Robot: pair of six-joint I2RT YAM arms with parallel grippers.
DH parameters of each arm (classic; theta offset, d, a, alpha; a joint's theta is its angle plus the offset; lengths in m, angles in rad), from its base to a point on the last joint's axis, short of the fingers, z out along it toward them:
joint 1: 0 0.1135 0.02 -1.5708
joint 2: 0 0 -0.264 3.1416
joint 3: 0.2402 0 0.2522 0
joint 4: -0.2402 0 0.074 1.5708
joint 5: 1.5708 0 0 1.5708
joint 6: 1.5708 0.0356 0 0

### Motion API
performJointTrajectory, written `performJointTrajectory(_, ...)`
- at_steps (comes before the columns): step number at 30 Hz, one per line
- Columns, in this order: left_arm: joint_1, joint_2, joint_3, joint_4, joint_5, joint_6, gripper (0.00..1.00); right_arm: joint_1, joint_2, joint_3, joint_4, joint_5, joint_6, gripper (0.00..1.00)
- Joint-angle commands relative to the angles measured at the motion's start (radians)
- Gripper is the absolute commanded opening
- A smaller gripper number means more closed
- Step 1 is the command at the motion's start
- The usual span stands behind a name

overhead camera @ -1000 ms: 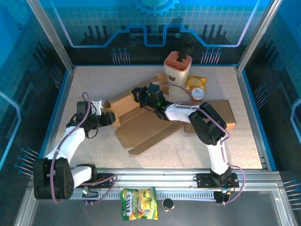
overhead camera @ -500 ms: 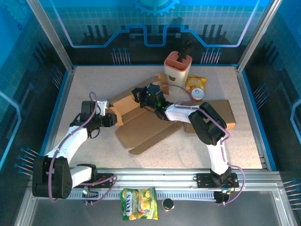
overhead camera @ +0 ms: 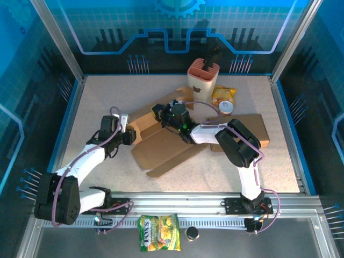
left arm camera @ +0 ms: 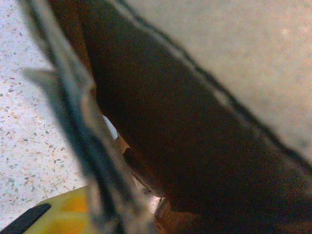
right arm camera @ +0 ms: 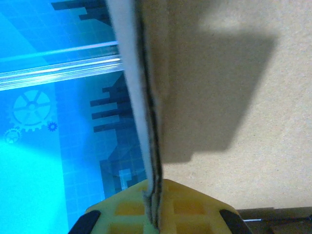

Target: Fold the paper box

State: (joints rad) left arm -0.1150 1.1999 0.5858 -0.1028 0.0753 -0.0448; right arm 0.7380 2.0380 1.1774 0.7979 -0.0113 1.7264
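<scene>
Paper box was clamped by 1 flap between the closed jaws of the right gripper; the jaw gap of the left gripper could not be judged.

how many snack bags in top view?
2. One snack bag beside the beige holder, far side; another on the near ledge between the arm bases. Cardboard may hide more.

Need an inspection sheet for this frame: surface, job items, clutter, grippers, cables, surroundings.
Surface: speckled table, nothing spilled.
Job's things: box, unfolded mid-table.
Clutter: holder, snack bag, can, flat cardboard at right; second bag and cap on front rail.
Grippers: left gripper at box's left edge, jaws unclear; right gripper shut on box's far flap.
Cables: cables loop along both arms.
Surroundings: blue walls, metal frame.
</scene>
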Motion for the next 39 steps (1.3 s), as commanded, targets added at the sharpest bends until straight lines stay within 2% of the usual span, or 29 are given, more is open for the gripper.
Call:
performJointTrajectory(1, -0.015, 0.013, 0.001, 0.024, -0.089, 0.017, 0.38, 0.024, -0.024, -0.022, -0.027, 0.013, -0.003, 0.0)
performJointTrajectory(13, -0.058, 0.074, 0.061, 0.008, -0.188, 0.014, 0.4, 0.037, -0.036, 0.002, -0.079, 0.001, 0.008, 0.0)
performJointTrajectory(23, -0.079, 0.154, 0.16, -0.074, -0.274, -0.041, 0.35, 0.042, -0.032, 0.014, -0.098, 0.011, 0.023, 0.0)
performJointTrajectory(33, -0.121, 0.21, 0.229, -0.166, -0.364, -0.135, 0.27, 0.045, -0.015, 0.037, -0.094, 0.011, 0.035, 0.0)
performJointTrajectory(37, -0.139, 0.228, 0.243, -0.168, -0.391, -0.165, 0.21, 0.046, -0.015, 0.04, -0.098, 0.011, 0.041, 0.0)
performJointTrajectory(39, -0.153, 0.231, 0.244, -0.16, -0.416, -0.177, 0.14, 0.044, -0.016, 0.042, -0.1, 0.011, 0.044, 0.0)
